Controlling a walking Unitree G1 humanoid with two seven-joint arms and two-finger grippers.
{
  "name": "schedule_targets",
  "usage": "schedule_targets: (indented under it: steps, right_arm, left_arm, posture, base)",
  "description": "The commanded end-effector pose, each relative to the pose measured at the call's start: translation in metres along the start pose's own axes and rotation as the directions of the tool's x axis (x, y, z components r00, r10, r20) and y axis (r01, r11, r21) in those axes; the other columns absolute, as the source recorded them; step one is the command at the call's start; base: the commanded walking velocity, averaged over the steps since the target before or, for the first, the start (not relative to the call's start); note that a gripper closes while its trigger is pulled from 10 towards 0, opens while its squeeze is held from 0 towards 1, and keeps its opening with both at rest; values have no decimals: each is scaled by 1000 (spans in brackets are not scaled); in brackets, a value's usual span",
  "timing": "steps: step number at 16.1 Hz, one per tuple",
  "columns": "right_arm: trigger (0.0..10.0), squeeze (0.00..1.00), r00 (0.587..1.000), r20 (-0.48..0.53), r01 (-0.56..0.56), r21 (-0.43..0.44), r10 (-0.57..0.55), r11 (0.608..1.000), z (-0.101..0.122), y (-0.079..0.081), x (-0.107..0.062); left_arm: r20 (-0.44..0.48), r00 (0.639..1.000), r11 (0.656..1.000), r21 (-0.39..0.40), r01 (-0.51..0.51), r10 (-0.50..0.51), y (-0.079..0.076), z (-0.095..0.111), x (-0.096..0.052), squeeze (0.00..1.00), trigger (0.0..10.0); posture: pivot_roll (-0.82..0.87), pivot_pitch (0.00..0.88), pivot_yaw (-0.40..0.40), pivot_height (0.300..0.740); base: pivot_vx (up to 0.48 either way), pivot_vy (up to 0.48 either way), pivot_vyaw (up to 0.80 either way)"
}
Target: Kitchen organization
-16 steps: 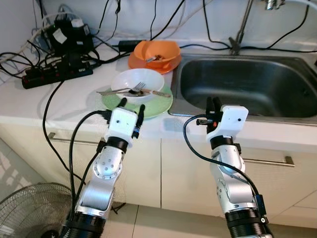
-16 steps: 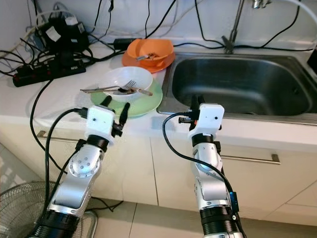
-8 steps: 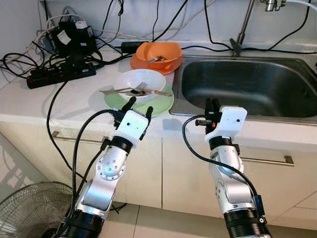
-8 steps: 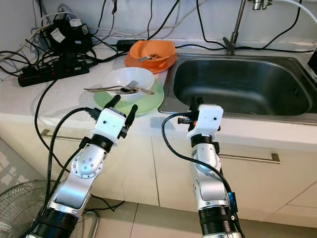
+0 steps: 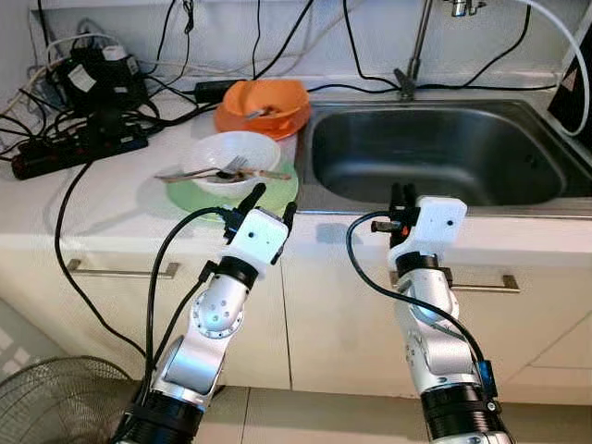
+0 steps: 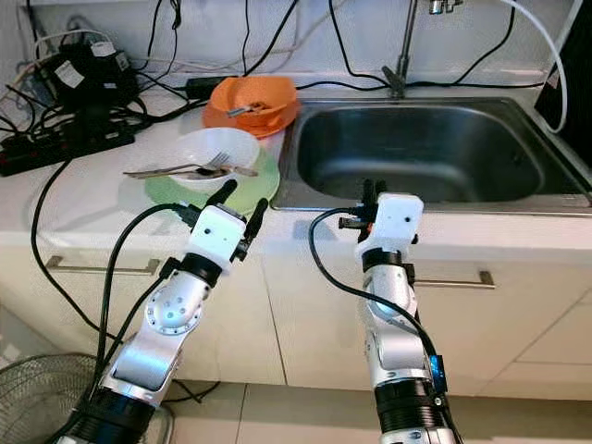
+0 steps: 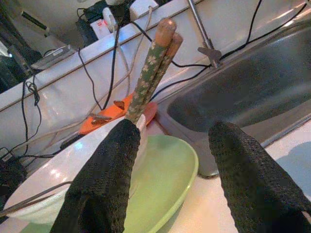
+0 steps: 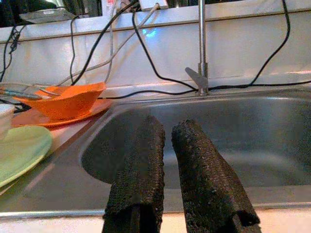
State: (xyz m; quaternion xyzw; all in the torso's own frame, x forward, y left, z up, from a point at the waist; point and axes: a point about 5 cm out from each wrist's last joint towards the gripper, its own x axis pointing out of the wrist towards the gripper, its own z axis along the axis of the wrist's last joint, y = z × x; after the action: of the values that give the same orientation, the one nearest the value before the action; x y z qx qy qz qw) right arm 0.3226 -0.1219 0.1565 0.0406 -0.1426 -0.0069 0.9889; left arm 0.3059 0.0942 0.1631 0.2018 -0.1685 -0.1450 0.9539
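A white kitchen counter (image 5: 111, 199) runs along a pale wall, with a stainless steel sink (image 5: 435, 153) set into it and a tall tap (image 5: 412, 46) rising at the sink's back rim. Below the counter are cream cabinet fronts with a metal bar handle (image 5: 120, 270), and a wire fan guard (image 5: 55, 402) stands on the tiled floor beside the cabinets. Black cables trail across the wall behind the sink, running to a black power strip (image 5: 74, 148) and a cluster of adapters at the far end of the counter from the sink.

Just beside the sink's rim sits a round pale green plate (image 5: 231, 192) with a white bowl (image 5: 231, 157) standing on it. A fork (image 5: 199, 172) and a pair of chopsticks (image 7: 155, 68) with a green floral pattern and brown ends rest across the bowl. Behind these, also close to the sink, an orange bowl (image 5: 262, 100) sits on an orange plate and holds cutlery.

The left gripper (image 5: 270, 199) hovers at the counter edge just short of the green plate, its two black fingers (image 7: 104, 179) spread wide apart and touching nothing. The right gripper (image 5: 401, 196) is raised before the sink's front rim, its fingers (image 8: 141, 170) drawn close together with only a thin gap between them, and nothing held.
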Motion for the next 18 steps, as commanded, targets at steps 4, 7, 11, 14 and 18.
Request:
schedule_targets:
  steps: [4, 7, 11, 14, 18]
  right_arm:
    - [10000, 0, 1000, -2, 1, 1, -1, 1000, -2, 0, 0]
    - [10000, 0, 1000, -2, 6, 4, -6, 1000, -2, 0, 0]
    - [10000, 0, 1000, -1, 3, 7, -3, 1000, -2, 1, 0]
    - [10000, 0, 1000, 1, 1, 7, -1, 1000, -1, 1, 0]
    - [10000, 0, 1000, 1, 0, 6, 0, 1000, -1, 1, 0]
  left_arm:
    - [5, 1000, 1000, 14, -9, 9, 4, 0, 2, 0, 10000]
    - [0, 1000, 1000, 8, -11, 11, 2, -1, 2, 0, 10000]
    - [8, 1000, 999, 18, -29, 29, 5, 1, 2, 0, 10000]
    - [23, 998, 998, 27, -60, 59, 9, 3, 4, 0, 10000]
    - [27, 997, 996, 34, -79, 78, 11, 4, 4, 0, 10000]
  posture:
    - [54, 40, 76, 740]
    - [54, 43, 76, 740]
    - [57, 45, 74, 740]
    - [56, 44, 74, 740]
    - [59, 47, 71, 740]
  base:
    - [0, 0, 0]
    - [0, 0, 0]
    - [0, 0, 0]
    - [0, 0, 0]
    - [325, 0, 0]
